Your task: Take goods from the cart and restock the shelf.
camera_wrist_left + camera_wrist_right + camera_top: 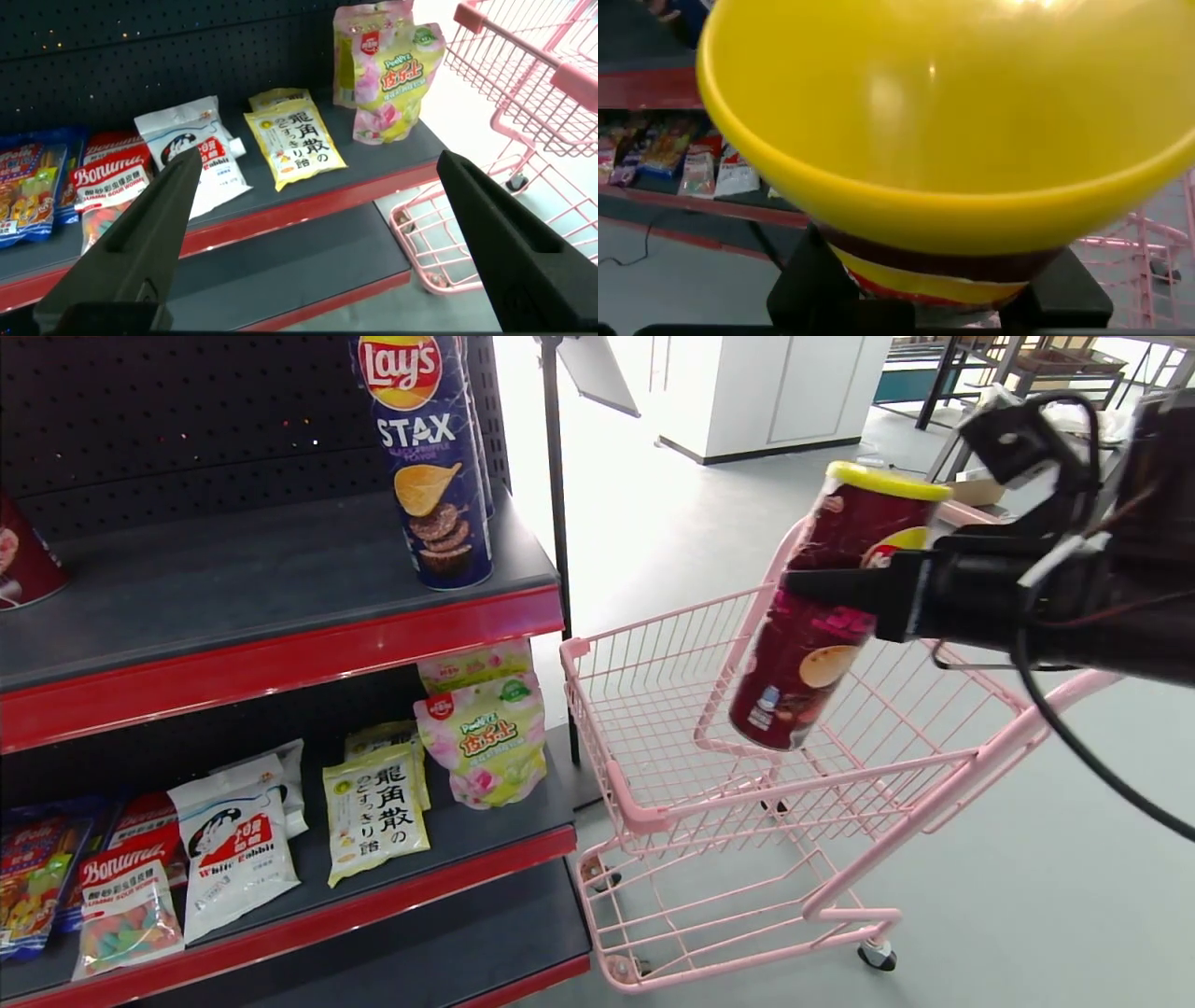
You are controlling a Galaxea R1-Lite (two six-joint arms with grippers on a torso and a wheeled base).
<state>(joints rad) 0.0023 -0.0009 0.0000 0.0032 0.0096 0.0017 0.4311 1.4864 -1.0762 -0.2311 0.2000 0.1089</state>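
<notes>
right gripper (834,594) pinches the chip can (810,683) at mid-body, tilted above the cart (644,622). probably light, stiff, slick-walled; squeeze gently. left gripper (319,168) spread near the lower shelf (422,149).

The shelf (280,653) has dark boards with red front edges. On the upper board a tall blue chip can (434,476) stands upright toward 2 o'clock (another can close behind it), and a dark red can (23,560) sits at 9 o'clock. The lower board (532,798) carries flat snack bags in a row: a white bag (238,854), a yellow pouch (373,812) and, at 3 o'clock, a pink-green pouch (490,737) leaning upright. A pink cart (653,812) stands on the grey floor (1027,877) just beside the shelf.
</notes>
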